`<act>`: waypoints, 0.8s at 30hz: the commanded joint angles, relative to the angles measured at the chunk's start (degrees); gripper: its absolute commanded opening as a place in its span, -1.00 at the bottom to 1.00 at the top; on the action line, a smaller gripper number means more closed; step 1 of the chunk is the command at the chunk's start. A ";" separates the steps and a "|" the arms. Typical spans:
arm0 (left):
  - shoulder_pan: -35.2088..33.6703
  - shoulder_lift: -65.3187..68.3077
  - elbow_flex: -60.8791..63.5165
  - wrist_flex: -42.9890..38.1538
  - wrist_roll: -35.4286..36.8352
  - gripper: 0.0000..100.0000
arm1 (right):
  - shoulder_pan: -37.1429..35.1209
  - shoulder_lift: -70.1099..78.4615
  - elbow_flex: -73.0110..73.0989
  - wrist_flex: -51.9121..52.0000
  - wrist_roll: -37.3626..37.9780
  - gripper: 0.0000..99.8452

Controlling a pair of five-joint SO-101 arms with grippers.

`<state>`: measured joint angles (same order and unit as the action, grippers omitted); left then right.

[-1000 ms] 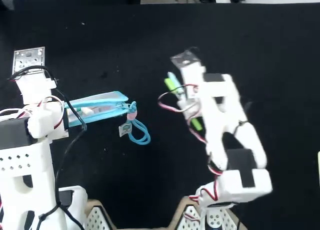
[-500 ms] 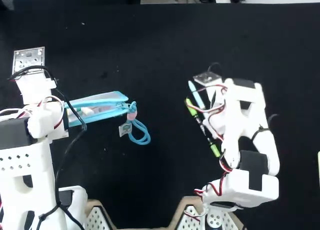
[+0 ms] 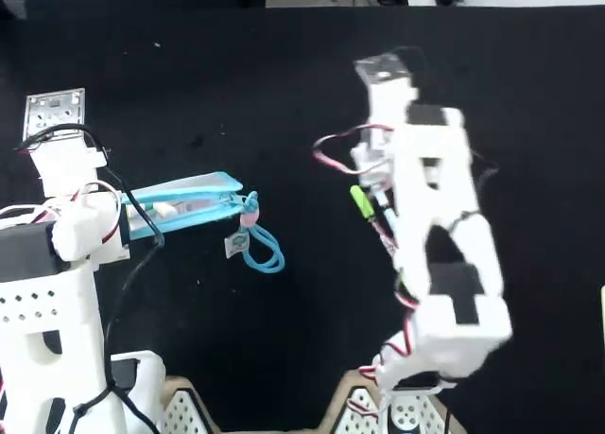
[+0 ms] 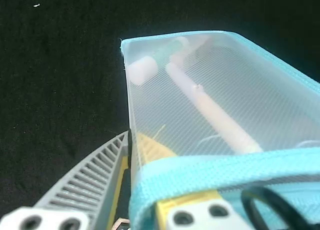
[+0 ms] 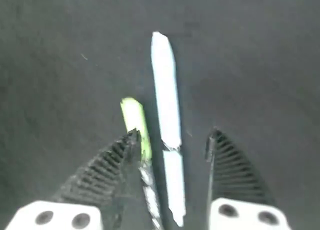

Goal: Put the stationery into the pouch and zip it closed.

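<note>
Right gripper (image 5: 174, 137), jaws spread and grasping nothing, hovers over two pens on the black table (image 3: 284, 94): pale blue pen (image 5: 165, 89) between the jaws, green-capped pen (image 5: 134, 117) just beside one. Left gripper (image 4: 127, 157) clamps the translucent pouch (image 3: 189, 202), at 9 o'clock from the pens, well apart. Step looks like pen pickup; next move calls for descending and closing on one pen

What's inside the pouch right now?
Through the pouch wall show a long pale stick, a short white piece near its end and a greenish item. The mesh blurs what each is. Anything behind the blue edge band is covered.
</note>
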<state>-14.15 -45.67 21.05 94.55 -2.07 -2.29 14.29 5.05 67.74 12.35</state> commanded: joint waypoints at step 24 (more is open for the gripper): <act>0.48 0.35 0.31 0.35 -0.09 -0.94 | 4.04 25.10 -29.67 3.16 0.35 -0.98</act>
<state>-14.15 -45.67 21.05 94.55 -2.07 1.76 43.56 -23.69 68.18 12.26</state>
